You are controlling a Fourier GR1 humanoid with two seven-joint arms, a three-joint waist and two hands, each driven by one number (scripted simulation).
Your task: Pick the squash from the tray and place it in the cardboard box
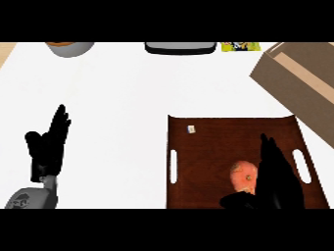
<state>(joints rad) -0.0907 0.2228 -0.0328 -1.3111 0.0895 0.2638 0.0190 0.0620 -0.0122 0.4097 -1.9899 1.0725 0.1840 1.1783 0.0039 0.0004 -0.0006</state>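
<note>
Right robot hand (278, 179), fingers straight, just right of lumpy orange squash (243, 176) on dark brown tray (213, 147); closing off-centre may roll it away. Left robot hand (48, 144) open, left of tray.

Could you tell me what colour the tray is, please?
The tray is dark brown; head view.

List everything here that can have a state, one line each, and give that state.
squash: lying on the tray, not held.
tray: flat on the counter, carrying the squash.
cardboard box: open, standing right of the tray.
right hand: open, fingers straight, over the tray beside the squash.
left hand: open, resting at the view's left, holding nothing.
bowl: upright at the counter's far edge.
</note>
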